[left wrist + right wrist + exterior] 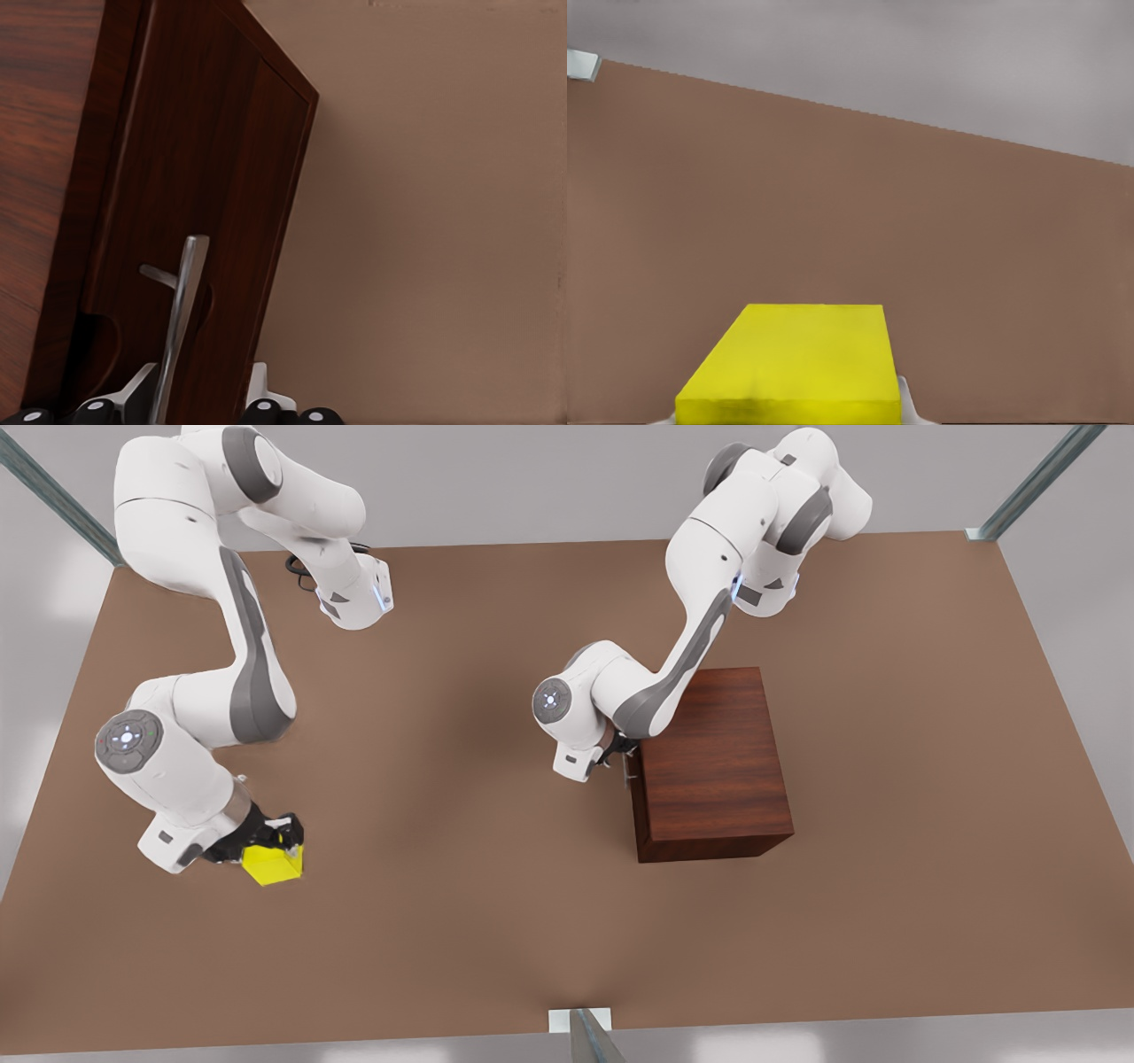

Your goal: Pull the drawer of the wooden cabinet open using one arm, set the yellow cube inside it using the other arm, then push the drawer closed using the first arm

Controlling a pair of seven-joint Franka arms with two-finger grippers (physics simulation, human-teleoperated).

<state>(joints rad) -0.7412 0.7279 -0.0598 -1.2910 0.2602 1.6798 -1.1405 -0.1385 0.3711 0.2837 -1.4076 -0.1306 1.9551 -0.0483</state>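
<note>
The right gripper (282, 840), at the brown table's (496, 886) seven o'clock, grips the small, seemingly light, rigid yellow cube (273, 864) by opposite faces, while the left gripper (620, 757), apparently straddling the closed drawer's thin silver bar handle (181, 310), meets the dark wooden cabinet (713, 771).

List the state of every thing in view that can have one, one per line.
drawer: barely open, if at all; front close to the cabinet face.
wooden cabinet: upright on the table.
yellow cube: tilted, held between the right end effector's fingers.
left end effector: at the drawer handle, fingers either side of the bar.
right end effector: shut on the cube, at the front view's left.
</note>
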